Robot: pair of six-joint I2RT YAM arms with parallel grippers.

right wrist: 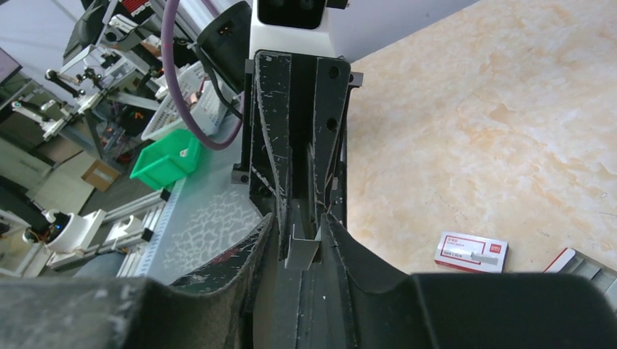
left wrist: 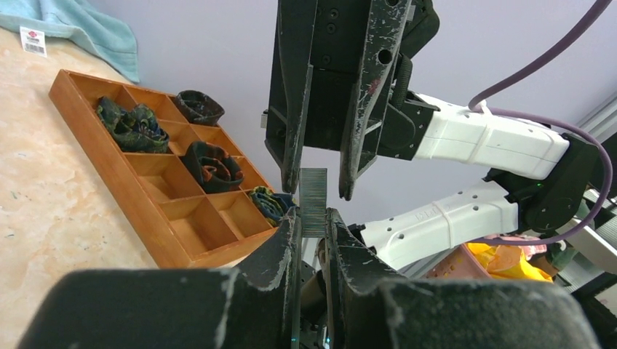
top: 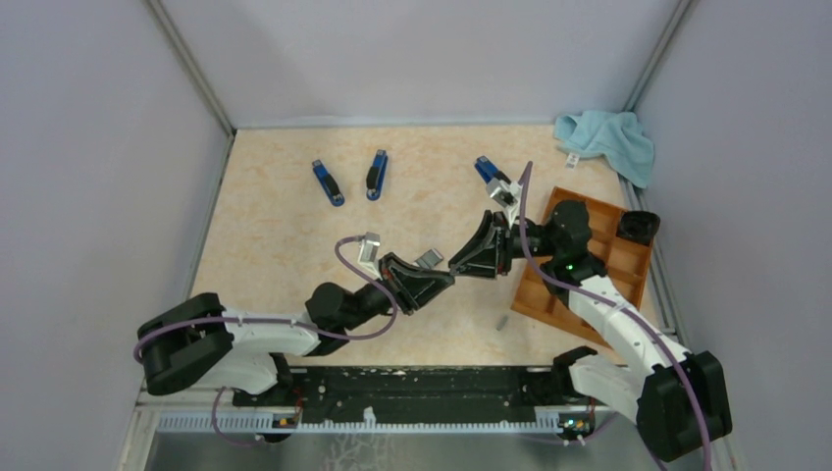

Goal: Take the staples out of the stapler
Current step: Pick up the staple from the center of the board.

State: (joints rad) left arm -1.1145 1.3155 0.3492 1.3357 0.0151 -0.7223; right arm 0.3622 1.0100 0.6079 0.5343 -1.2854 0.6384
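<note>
A short silvery strip of staples (left wrist: 313,198) is held in the air between my two grippers. My left gripper (left wrist: 313,217) is shut on its lower end, both fingers touching it. My right gripper (left wrist: 319,182) reaches in from the opposite side with its jaws a little apart around the other end. In the right wrist view the strip (right wrist: 302,249) shows as a U-shaped channel between the right fingers (right wrist: 265,243). In the top view the grippers meet tip to tip, left (top: 443,278) and right (top: 458,266). Three blue staplers (top: 328,183) (top: 377,175) (top: 487,168) lie further back.
A wooden compartment tray (top: 535,294) with rolled cloths stands at the right, also in the left wrist view (left wrist: 109,174). A light blue towel (top: 606,139) lies at the back right. A white box with a red label (right wrist: 471,252) lies on the table. A small grey piece (top: 501,322) lies near the tray.
</note>
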